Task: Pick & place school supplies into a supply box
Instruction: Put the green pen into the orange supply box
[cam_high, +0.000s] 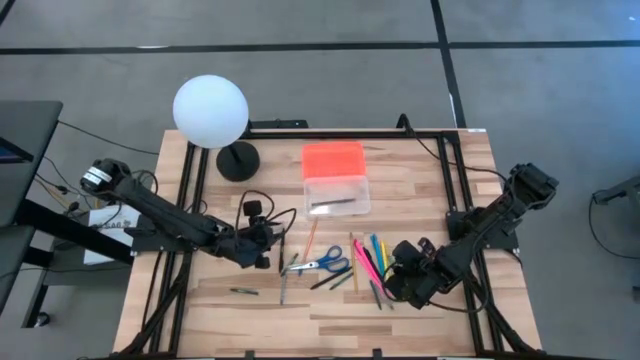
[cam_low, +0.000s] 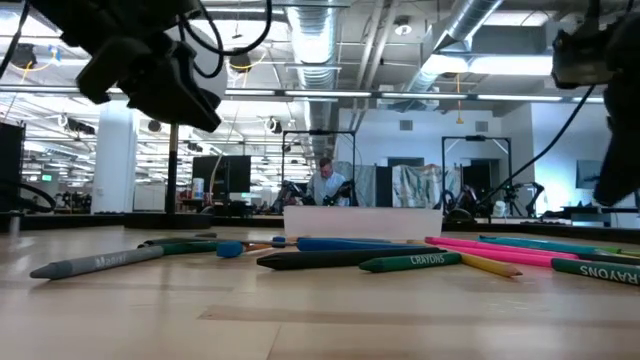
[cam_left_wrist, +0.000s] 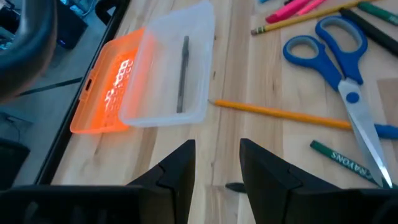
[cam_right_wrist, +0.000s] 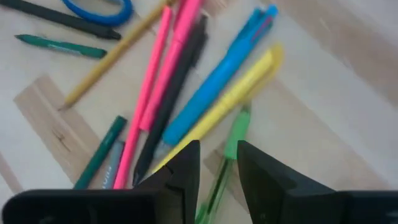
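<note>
The supply box (cam_high: 336, 181) sits open toward the far edge of the counter (cam_high: 420, 320), its orange lid (cam_high: 333, 156) folded back toward that edge and one dark pen (cam_high: 336, 205) lying in the clear base. Most of the school supplies lie nearer the front edge: the blue-handled scissors (cam_high: 325, 266) in the middle, and just beside them toward the right edge a tight fan of pink, black, blue, yellow and green pens (cam_high: 368, 264).

The right gripper (cam_high: 404, 283) hangs over that fan with its jaws parted and nothing between them; the yellow pen (cam_right_wrist: 219, 107) and a green pen (cam_right_wrist: 225, 163) lie directly ahead. The pens touch and cross one another, so a closing pinch could catch two at once, or nudge a round barrel so it rolls off toward the front edge.

The left gripper (cam_high: 262, 250) hovers left of the scissors, jaws apart and empty. If both arms head for the box together, they could crowd each other over it.

Only the right wrist view shows how closely the pens overlap. The left wrist view shows the box's contents plainly. The low view hides the box's inside, showing crayons and pens lying flat.
</note>
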